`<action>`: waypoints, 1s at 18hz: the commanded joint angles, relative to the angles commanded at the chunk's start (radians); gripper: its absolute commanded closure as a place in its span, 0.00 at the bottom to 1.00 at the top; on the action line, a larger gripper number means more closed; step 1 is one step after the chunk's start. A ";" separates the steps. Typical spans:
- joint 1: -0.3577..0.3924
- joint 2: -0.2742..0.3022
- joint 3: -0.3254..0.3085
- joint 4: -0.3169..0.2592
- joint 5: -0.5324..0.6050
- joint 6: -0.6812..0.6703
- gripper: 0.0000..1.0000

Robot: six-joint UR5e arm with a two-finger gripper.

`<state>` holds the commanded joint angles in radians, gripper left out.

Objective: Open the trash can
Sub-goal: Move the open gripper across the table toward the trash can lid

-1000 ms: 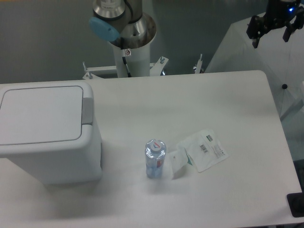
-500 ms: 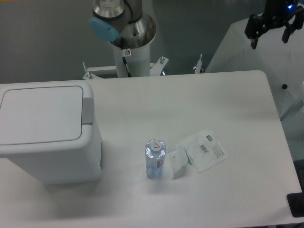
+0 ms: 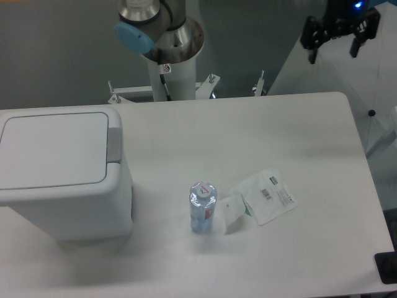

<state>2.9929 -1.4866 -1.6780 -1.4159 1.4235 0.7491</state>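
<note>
The trash can [image 3: 59,171] is a large white boxy bin at the left of the table. Its flat lid [image 3: 53,148] lies shut, with a grey push bar [image 3: 115,144] along its right edge. My gripper [image 3: 333,48] is black, high at the top right, beyond the table's far edge and far from the bin. Its two fingers [image 3: 311,51] hang down apart with nothing between them.
A small water bottle [image 3: 203,207] stands upright mid-table. White plastic packets [image 3: 265,196] lie just right of it. The arm's white base column [image 3: 172,59] stands behind the table's far edge. A dark object [image 3: 387,268] sits at the bottom right corner.
The gripper has moved left along the top of the view by a few centimetres. The trash can, bottle and packets have not moved.
</note>
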 joint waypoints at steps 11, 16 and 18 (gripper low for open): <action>-0.118 0.019 0.020 0.026 -0.351 -0.510 0.00; -0.195 0.019 0.026 0.026 -0.393 -0.527 0.00; -0.219 0.017 0.040 0.032 -0.423 -0.562 0.00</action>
<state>2.7736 -1.4695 -1.6384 -1.3837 1.0004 0.1873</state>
